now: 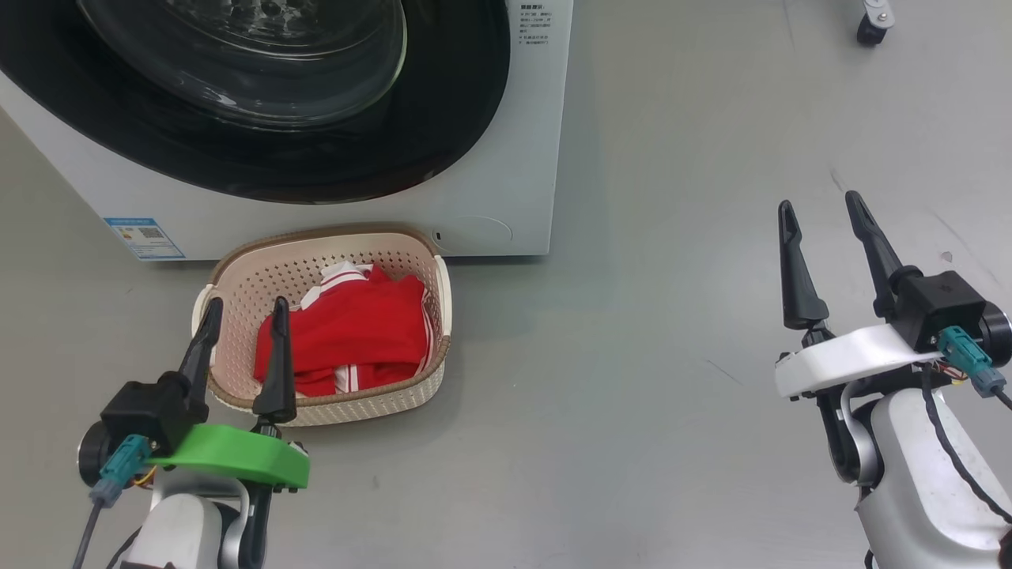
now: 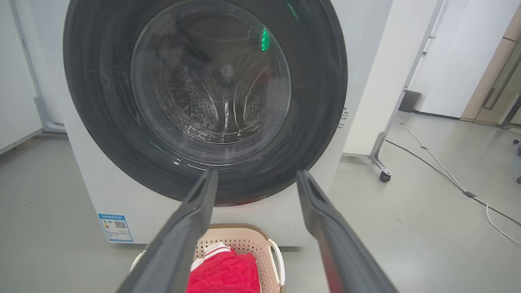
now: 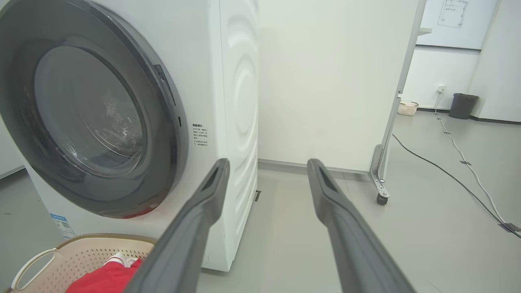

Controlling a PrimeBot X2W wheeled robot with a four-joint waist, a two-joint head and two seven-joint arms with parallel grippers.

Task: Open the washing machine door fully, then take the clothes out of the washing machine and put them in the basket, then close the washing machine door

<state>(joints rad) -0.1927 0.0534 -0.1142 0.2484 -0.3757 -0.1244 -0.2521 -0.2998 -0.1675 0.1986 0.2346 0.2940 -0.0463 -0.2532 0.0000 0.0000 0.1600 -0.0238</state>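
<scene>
Red soft fabric, white trim: clothes [image 1: 356, 332] lying slumped in basket [image 1: 237, 273] just in front of washing machine [image 1: 522, 158]. Light, limp; I am judging any bunched fold pinchable. Basket: cream perforated plastic, stiff. Washing machine door [image 1: 443, 118]: glossy black rim, domed glass, slippery, looking shut. My left gripper [image 1: 247, 304] hovering in front of washing machine, fingers spread, empty. My right gripper [image 1: 820, 202] hanging well off washing machine's right, fingers spread, empty.

Along the floor [image 1: 632, 356]'s far left edge: white washing machine [image 1: 506, 158], washing machine door [image 1: 443, 118] closed flat on its front, blue label [image 1: 144, 237] low left, round service flap [image 1: 482, 235] low right. Just before it: basket [image 1: 316, 235], red clothes [image 1: 364, 324] heaped inside. Near left corner: left gripper [image 1: 247, 304], fingers spread across the basket's near-left rim. Near right, well apart: right gripper [image 1: 819, 203], fingers spread over bare floor. Far right corner: caster [image 1: 870, 28].
</scene>
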